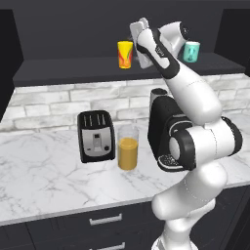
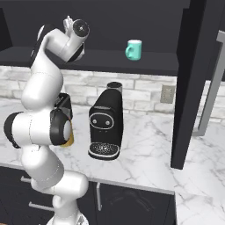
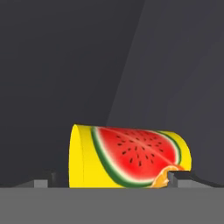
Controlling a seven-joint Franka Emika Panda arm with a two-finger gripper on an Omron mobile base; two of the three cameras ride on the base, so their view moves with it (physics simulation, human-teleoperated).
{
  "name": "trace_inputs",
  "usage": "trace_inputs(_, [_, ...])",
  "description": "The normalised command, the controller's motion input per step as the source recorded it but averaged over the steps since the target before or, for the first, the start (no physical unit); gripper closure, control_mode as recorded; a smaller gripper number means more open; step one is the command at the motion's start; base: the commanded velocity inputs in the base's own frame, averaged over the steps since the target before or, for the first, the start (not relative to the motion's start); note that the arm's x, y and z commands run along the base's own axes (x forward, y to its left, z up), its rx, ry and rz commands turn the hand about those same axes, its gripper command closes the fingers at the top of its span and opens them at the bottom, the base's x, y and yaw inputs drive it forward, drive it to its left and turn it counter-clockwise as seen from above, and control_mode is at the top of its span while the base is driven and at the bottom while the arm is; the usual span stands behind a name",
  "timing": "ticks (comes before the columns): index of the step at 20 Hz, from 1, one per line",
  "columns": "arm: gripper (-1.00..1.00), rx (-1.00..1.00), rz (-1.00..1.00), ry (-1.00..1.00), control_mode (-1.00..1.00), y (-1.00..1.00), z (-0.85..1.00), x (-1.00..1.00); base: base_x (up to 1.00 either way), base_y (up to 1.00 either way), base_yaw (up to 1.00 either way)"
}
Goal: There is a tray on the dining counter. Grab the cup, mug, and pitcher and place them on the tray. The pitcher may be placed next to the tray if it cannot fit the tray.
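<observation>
The yellow cup point(image 1: 125, 53) stands upright on the dark upper shelf point(image 1: 68, 66). My gripper point(image 1: 138, 43) is raised to shelf height just right of it. In the rolled hand view the cup point(image 3: 131, 157) appears on its side, watermelon print facing me, a short way ahead of my open gripper point(image 3: 111, 180); nothing is held. The teal mug point(image 1: 191, 51) point(image 2: 134, 49) stands further right on the same shelf. The glass pitcher point(image 1: 128, 149) of orange juice stands on the marble worktop point(image 1: 44, 171) below. The tray and dining counter are out of view.
A black toaster point(image 1: 96, 135) stands left of the pitcher and a black coffee machine point(image 1: 163, 128) point(image 2: 105, 125) right of it, partly behind my arm. A white brick wall point(image 1: 73, 100) backs the worktop. A tall dark cabinet side point(image 2: 193, 88) rises at the right.
</observation>
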Motion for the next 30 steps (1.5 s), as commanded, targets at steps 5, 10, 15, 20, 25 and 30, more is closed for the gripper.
trace_inputs(5, [-1.0, 0.0, 0.0, 0.0, -1.0, 0.0, 0.0, 0.02, 0.0, 0.0, 0.0])
trace_inputs(10, [-1.0, 0.0, 0.0, 0.0, -1.0, 0.02, -0.06, 0.0, 0.0, 0.0, 0.0])
trace_inputs(15, [-1.0, 0.0, 0.0, 0.0, -1.0, 0.03, -0.11, 0.0, 0.0, 0.0, 0.0])
trace_inputs(20, [-1.0, 0.0, 0.0, 0.0, -1.0, 0.0, -0.07, 0.03, 0.0, 0.0, 0.0])
trace_inputs(25, [-1.0, 0.0, 0.0, 0.01, -1.0, 0.0, -0.04, 0.04, 0.0, 0.0, 0.0])
trace_inputs(30, [-1.0, 0.0, 0.0, 0.0, -1.0, 0.0, 0.0, 0.1, 0.0, 0.0, 0.0])
